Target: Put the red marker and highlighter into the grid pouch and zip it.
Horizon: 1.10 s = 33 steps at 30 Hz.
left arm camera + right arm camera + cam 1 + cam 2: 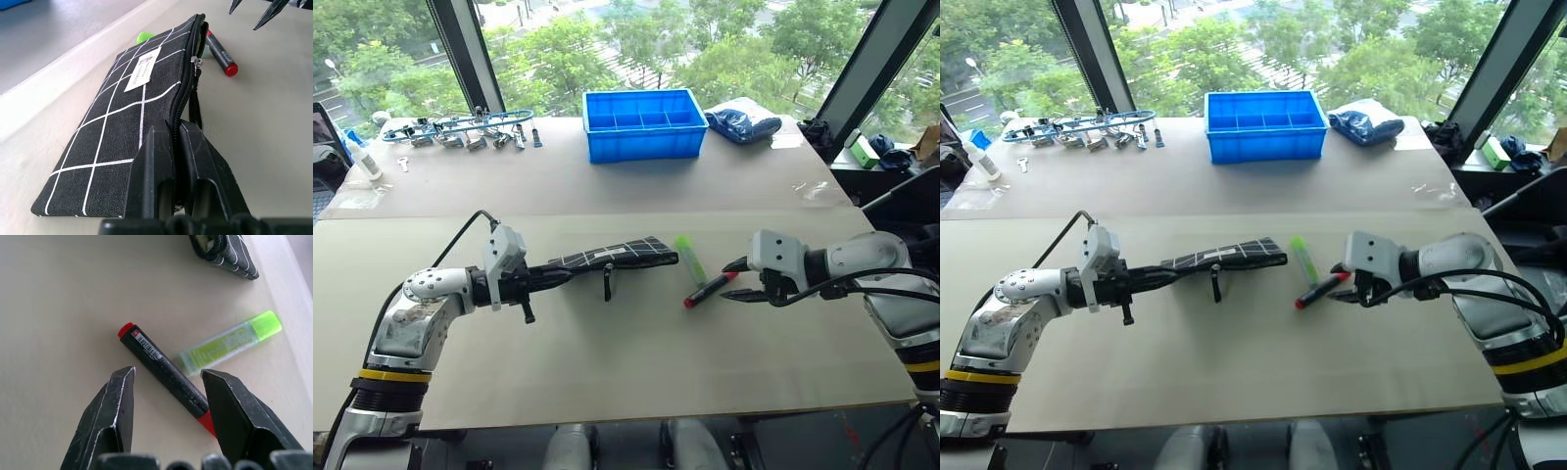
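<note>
Head views: the left hand (pixel 570 275) is gripping one end of the grid pouch (pixel 617 256), its fingers shut on the fabric and holding the pouch above the counter (pixel 607 382); the pouch's black strap (pixel 607 283) is hanging beneath it. The highlighter (pixel 689 258) is lying on the counter just beyond the pouch's free end, and the red marker (pixel 709 290) is lying beside the highlighter, on the side away from the pouch. The right hand (pixel 738 279) is hovering at the marker's far end, fingers parted and holding nothing. A blue bin (pixel 644 123) is sitting well behind the pouch. Left wrist view: the fingers (pixel 156 171) are pinching the pouch's zipper edge. Right wrist view: the spread fingers (pixel 115 406) are flanking the marker's near end without gripping it; the highlighter is resting against the marker.
</note>
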Available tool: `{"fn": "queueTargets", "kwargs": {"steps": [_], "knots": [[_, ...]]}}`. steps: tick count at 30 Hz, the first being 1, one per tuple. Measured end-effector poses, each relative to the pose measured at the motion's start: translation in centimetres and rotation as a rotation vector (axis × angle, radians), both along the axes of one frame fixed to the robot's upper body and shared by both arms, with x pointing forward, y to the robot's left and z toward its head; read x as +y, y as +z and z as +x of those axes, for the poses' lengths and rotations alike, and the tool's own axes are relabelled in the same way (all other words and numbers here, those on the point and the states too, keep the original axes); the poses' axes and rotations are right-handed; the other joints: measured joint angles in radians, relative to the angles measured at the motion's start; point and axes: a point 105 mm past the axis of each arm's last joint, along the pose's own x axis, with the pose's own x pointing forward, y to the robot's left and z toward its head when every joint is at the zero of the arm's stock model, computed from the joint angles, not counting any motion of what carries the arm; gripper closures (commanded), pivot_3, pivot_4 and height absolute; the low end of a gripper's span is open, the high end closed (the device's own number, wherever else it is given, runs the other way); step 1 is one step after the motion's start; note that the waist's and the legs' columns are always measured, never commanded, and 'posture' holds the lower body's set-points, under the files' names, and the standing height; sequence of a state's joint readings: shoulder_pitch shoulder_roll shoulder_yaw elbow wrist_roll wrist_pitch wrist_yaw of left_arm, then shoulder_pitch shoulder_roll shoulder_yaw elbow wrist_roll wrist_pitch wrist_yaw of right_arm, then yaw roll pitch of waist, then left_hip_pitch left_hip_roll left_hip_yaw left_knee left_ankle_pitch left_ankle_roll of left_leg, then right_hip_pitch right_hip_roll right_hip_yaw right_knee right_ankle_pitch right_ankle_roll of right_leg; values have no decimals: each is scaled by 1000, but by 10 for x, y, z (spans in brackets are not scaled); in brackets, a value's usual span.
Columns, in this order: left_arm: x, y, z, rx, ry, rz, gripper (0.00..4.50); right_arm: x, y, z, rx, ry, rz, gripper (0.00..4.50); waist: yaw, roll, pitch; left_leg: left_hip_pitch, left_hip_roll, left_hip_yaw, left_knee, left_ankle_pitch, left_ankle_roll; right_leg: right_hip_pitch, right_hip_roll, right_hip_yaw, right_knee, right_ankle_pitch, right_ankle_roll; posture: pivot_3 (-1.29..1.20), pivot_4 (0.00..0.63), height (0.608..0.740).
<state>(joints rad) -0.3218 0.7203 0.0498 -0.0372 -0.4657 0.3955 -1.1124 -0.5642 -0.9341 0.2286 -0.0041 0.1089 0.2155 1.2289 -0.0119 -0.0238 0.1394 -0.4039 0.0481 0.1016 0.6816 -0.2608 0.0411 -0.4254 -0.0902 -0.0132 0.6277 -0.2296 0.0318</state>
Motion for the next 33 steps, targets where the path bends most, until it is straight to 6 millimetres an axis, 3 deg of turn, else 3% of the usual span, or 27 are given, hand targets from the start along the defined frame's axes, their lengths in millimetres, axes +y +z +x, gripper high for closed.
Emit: {"fn": "queueTargets", "kwargs": {"steps": [6, 11, 16, 29, 30, 33], "knots": [[3, -4, -4, 14, 16, -7, 4500, -20, -16, 18, 23, 31, -139, 2048, 3, 0, 0, -1, 0, 6, 0, 0, 0, 0, 0, 0, -1, 0, 0, 0, 150, 740], [3, -6, -6, 25, 26, -4, 4500, -23, -32, 25, 64, 76, -220, 2048, 0, 0, 0, 0, 1, 6, 0, 0, -1, -1, 0, 1, 0, 0, 0, 0, 150, 740], [4, -5, -7, 13, 41, -3, 4500, -14, -27, 40, 33, 104, -227, 2048, -1, 0, 0, 0, 1, 7, 0, 1, -2, -1, 0, 1, 0, 0, 0, 0, 150, 740], [8, -4, -6, 2, 79, -5, 4500, -14, -42, 36, 103, 168, -287, 2048, 0, 0, 0, 0, 1, 7, 0, 1, -2, 0, 0, 1, 0, 0, 0, 0, 150, 740], [8, -3, -6, 1, 82, -5, 4500, -14, -42, 36, 103, 172, -292, 2442, 0, 0, 0, 1, 1, 7, 0, 1, -2, 0, 0, 1, 0, 0, 0, 0, 150, 740], [8, -3, -5, 0, 86, -5, 4500, -14, -44, 34, 119, 187, -302, 3060, 0, 0, 0, 1, 1, 7, 0, 1, -2, 0, 0, 0, 0, 0, 0, 0, 150, 740]]}}
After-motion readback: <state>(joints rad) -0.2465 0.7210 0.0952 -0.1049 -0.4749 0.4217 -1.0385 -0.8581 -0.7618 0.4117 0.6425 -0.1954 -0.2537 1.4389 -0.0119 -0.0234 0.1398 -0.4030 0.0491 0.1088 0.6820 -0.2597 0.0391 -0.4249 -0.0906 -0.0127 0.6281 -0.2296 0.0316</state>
